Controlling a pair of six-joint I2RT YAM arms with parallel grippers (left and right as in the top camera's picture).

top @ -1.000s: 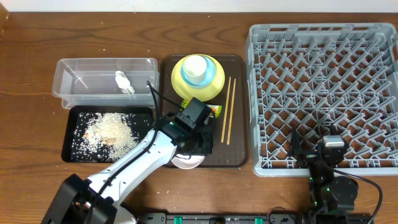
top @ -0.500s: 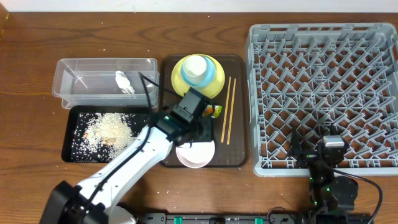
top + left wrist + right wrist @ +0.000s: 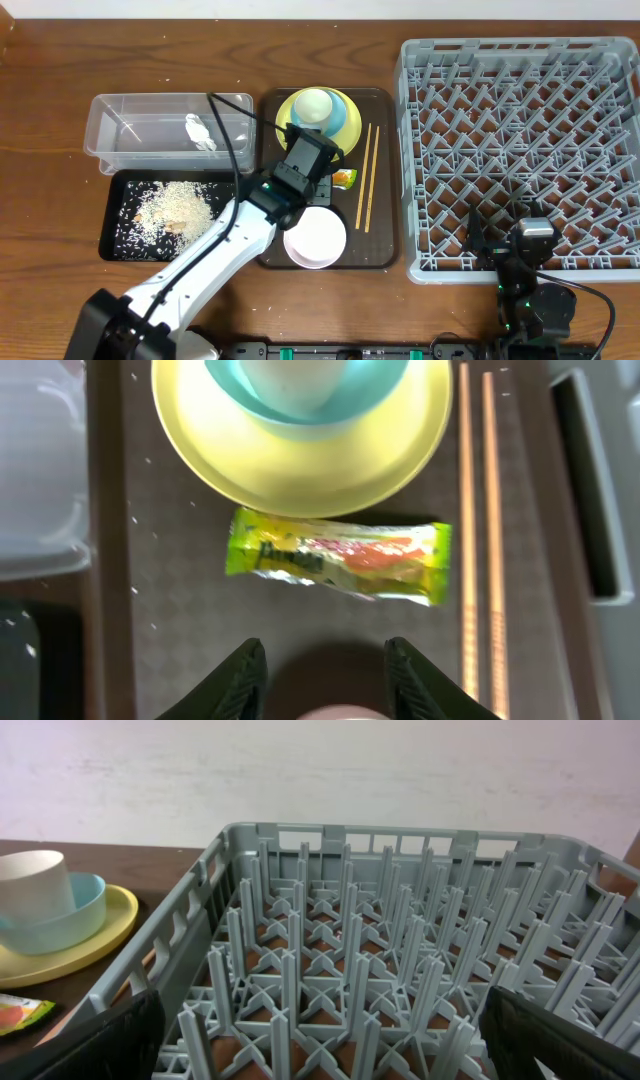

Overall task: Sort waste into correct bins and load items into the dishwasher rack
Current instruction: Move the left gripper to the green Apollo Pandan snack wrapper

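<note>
My left gripper is open and empty above the brown serving tray, between the white bowl and the green-and-orange snack wrapper. In the left wrist view the open jaws sit just short of the wrapper, with the yellow plate beyond it. The plate carries the light blue bowl and the white cup. The chopsticks lie to the right. The tissue is in the clear tub. Rice fills the black tray. My right gripper is open over the rack.
The brown serving tray sits between the two bins and the rack. A few loose grains lie inside the black tray. The right arm's base is at the front edge, below the rack's near corner.
My left gripper has moved away from the white bowl toward the wrapper and plate. The white bowl now lies fully in view on the brown tray. The right arm has not moved.
</note>
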